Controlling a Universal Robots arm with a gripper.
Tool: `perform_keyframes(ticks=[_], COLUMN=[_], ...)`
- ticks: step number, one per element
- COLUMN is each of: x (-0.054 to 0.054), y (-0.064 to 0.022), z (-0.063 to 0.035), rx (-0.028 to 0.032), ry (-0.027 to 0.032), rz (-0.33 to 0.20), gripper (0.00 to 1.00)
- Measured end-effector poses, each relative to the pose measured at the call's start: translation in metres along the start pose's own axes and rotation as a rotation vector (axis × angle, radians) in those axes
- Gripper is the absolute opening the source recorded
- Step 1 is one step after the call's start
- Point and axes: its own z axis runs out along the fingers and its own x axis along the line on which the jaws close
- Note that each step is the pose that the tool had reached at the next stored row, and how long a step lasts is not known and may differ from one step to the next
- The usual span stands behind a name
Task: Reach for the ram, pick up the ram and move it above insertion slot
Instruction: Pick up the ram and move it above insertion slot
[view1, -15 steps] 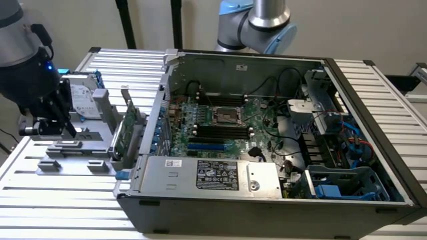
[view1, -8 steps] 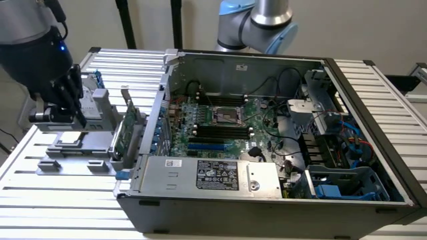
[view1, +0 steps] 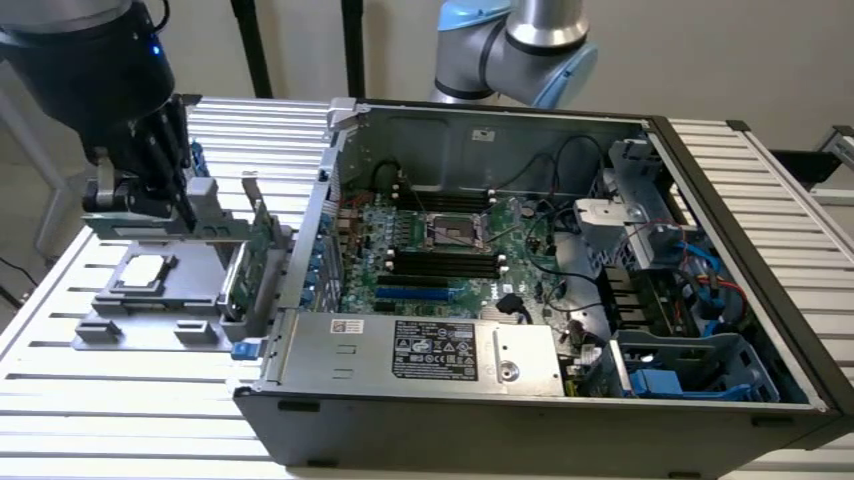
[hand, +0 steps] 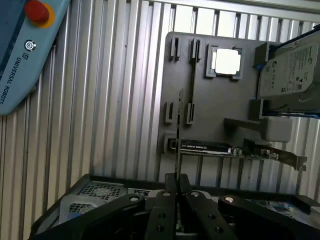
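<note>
The ram (view1: 118, 201) is a thin green stick, level and lifted clear above the grey holder tray (view1: 187, 262) at the exterior view's left. My gripper (view1: 150, 205) is shut on it from above. In the wrist view the ram (hand: 178, 130) appears edge-on as a thin line running out from between my closed fingertips (hand: 174, 186), with the grey tray (hand: 200, 107) below it. The black memory slots (view1: 441, 262) lie on the motherboard inside the open computer case, well off to the exterior view's right of my gripper.
The tray also carries a processor chip (hand: 226, 62), a silver hard drive (hand: 290, 70) and a green expansion card (hand: 225, 148) standing on edge. The case's left wall (view1: 314, 230) rises between tray and motherboard. A teach pendant (hand: 25, 50) lies on the slatted table.
</note>
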Motion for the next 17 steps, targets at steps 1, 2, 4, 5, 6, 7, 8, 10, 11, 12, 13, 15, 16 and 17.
perform_keyframes(ticks=[1,2,4,5,6,7,8,10,11,12,13,15,16,17], x=[0.000,0.000,0.001,0.001,0.001,0.002,0.002,0.003,0.003,0.004,0.004,0.005,0.005,0.006], y=[-0.0044,-0.0088,-0.0181,-0.0225,-0.0270,-0.0314,-0.0358,-0.0451,-0.0495,-0.0540,-0.0586,-0.0676,-0.0721,-0.0766], z=[-0.0045,-0.0087,-0.0166,-0.0197,-0.0218,-0.0231,-0.0240,-0.0246,-0.0247,-0.0248,-0.0249,-0.0251,-0.0251,-0.0252], rx=[-0.0011,-0.0022,-0.0045,-0.0054,-0.0059,-0.0063,-0.0065,-0.0065,-0.0065,-0.0066,-0.0065,-0.0065,-0.0065,-0.0065], ry=[-0.0004,-0.0007,-0.0014,-0.0016,-0.0018,-0.0018,-0.0018,-0.0019,-0.0019,-0.0019,-0.0019,-0.0019,-0.0019,-0.0019], rz=[0.000,0.000,0.000,0.000,0.000,0.000,0.000,0.000,0.000,0.000,0.000,0.000,0.000,0.000], gripper=[0.14,0.14,0.14,0.14,0.14,0.14,0.14,0.14,0.14,0.14,0.14,0.14,0.14,0.14])
